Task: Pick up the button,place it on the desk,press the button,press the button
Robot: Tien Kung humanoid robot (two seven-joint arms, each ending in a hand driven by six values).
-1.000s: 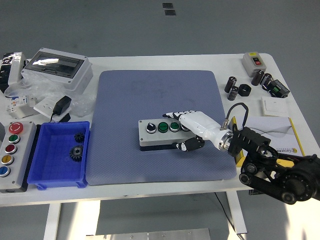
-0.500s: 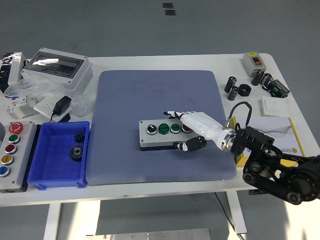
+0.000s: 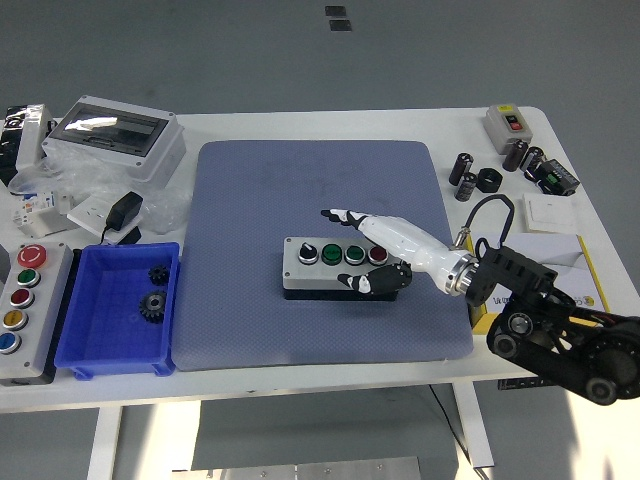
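The button box (image 3: 322,256) is a grey box with a black knob, two green buttons and a red button on top. It sits over the middle of the blue-grey mat (image 3: 300,180), its right end flat on the mat, with a black base. My right hand (image 3: 368,252) is at its right end, with the white fingers (image 3: 385,230) reaching over the top and back and the thumb against the front face. The left hand is not in view.
A blue bin (image 3: 100,340) with two black gears stands left of the mat, and a grey panel of coloured buttons (image 3: 45,320) lies beside it. A grey enclosure (image 3: 115,135) and a black adapter (image 3: 125,208) sit at back left. Black cylinders (image 3: 468,175), a small switch box (image 3: 507,122) and a booklet (image 3: 548,258) lie at right.
My right hand has opened slightly at the box's right end. The box has shifted slightly right and up, and its right end rests on the mat.
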